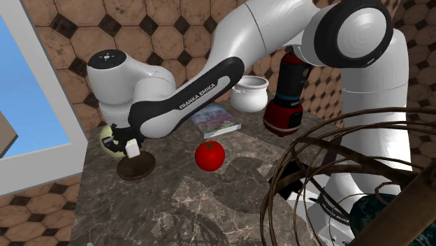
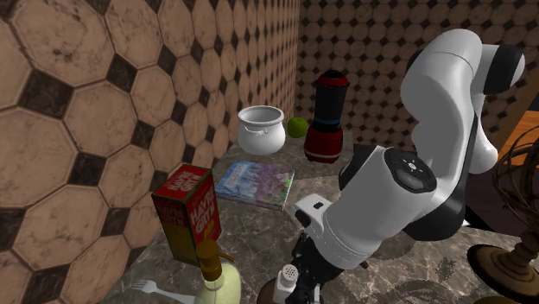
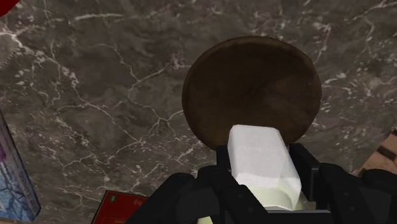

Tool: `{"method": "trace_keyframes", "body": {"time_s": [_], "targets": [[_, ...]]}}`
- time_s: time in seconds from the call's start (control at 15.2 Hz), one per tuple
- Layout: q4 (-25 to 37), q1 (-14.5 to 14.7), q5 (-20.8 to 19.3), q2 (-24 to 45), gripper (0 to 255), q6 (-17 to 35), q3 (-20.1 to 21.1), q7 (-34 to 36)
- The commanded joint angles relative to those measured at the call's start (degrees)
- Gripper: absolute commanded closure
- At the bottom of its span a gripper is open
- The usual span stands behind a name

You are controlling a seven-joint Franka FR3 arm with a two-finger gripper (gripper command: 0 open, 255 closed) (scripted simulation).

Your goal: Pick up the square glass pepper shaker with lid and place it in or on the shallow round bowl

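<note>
My black gripper (image 1: 126, 144) is shut on the pepper shaker (image 1: 131, 149), a small white square block held between the fingers. It hangs just above the shallow round bowl (image 1: 136, 166), a dark brown dish near the shoulder view's left table edge. In the wrist view the shaker (image 3: 263, 165) sits clasped in the gripper (image 3: 264, 188), with the bowl (image 3: 251, 89) right beyond its tip. The second exterior view shows the shaker (image 2: 286, 280) with its perforated lid beside the gripper (image 2: 302, 275), low under the arm.
A red round fruit (image 1: 209, 155), a book (image 1: 215, 120), a white pot (image 1: 249, 93) and a red blender (image 1: 285, 98) stand on the marble table (image 1: 182, 203). A yellowish bottle (image 2: 216, 281) and a red box (image 2: 186, 212) are close to the gripper. A wire stand (image 1: 335, 175) rises near the arm's base.
</note>
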Motion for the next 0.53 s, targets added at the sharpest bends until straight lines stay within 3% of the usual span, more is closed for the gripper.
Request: {"method": "trace_keyframes", "body": {"time_s": [0.0, 0.46], "targets": [[-0.5, 0.2, -0.7, 0.6, 255, 0.9, -0.2, 0.8], [-1.6, 0.6, -2.4, 2.2, 255, 3.3, -1.0, 2.6]]}}
